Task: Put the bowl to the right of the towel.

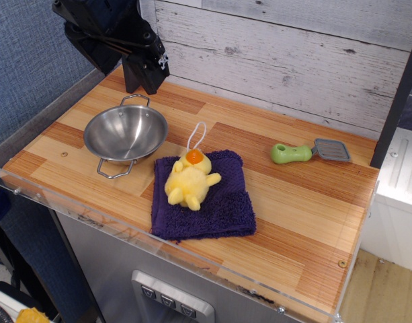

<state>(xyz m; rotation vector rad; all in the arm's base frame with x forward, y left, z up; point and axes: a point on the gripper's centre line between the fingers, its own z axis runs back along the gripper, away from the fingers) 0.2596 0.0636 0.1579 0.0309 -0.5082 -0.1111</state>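
The shiny steel bowl (125,132) with two wire loop handles sits on the wooden tabletop at the left, just left of the towel and empty. The dark purple towel (203,198) lies flat at the middle front, with a yellow plush duck (190,180) lying on it. My black gripper (144,81) hangs at the back left, just behind and above the bowl's far handle. Its fingers point down and are wide open. It holds nothing that I can see.
A green-handled tool with a grey head (310,151) lies at the back right. A white plank wall (293,54) runs behind the table. A clear plastic lip (192,259) edges the table's front. Bare wood (306,215) lies to the right of the towel.
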